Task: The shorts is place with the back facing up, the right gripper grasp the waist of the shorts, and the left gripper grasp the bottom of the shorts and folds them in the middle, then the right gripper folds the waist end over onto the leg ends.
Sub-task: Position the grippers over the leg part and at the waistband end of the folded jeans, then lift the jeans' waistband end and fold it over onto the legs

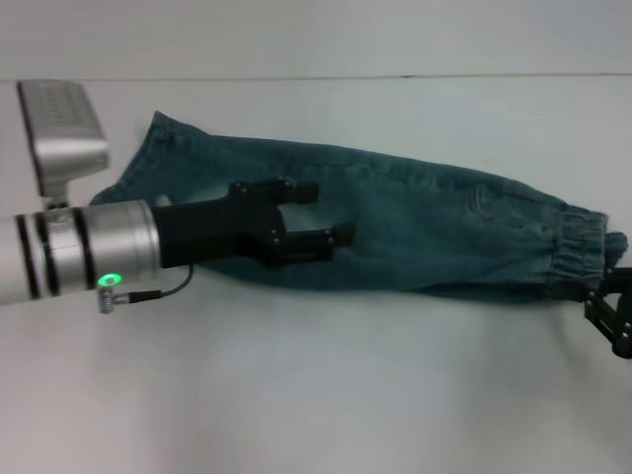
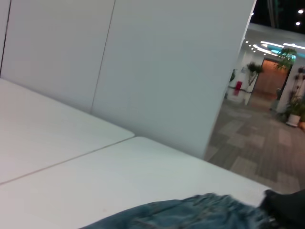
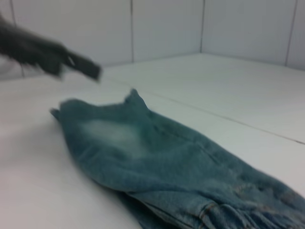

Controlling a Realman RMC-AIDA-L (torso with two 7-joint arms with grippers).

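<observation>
While left gripper [image 1: 321,214] hovers spread over folded shorts [image 1: 415,232], right gripper [image 1: 612,311] (grip unclear) at waist [image 1: 578,252]

A white table [image 1: 316,395] meets white wall panels [image 2: 143,62], a carpeted hallway [image 2: 252,143] beyond.

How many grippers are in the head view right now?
2. The left gripper hangs open above the shorts near the middle; the right gripper sits at the waist, mostly cut off.
</observation>
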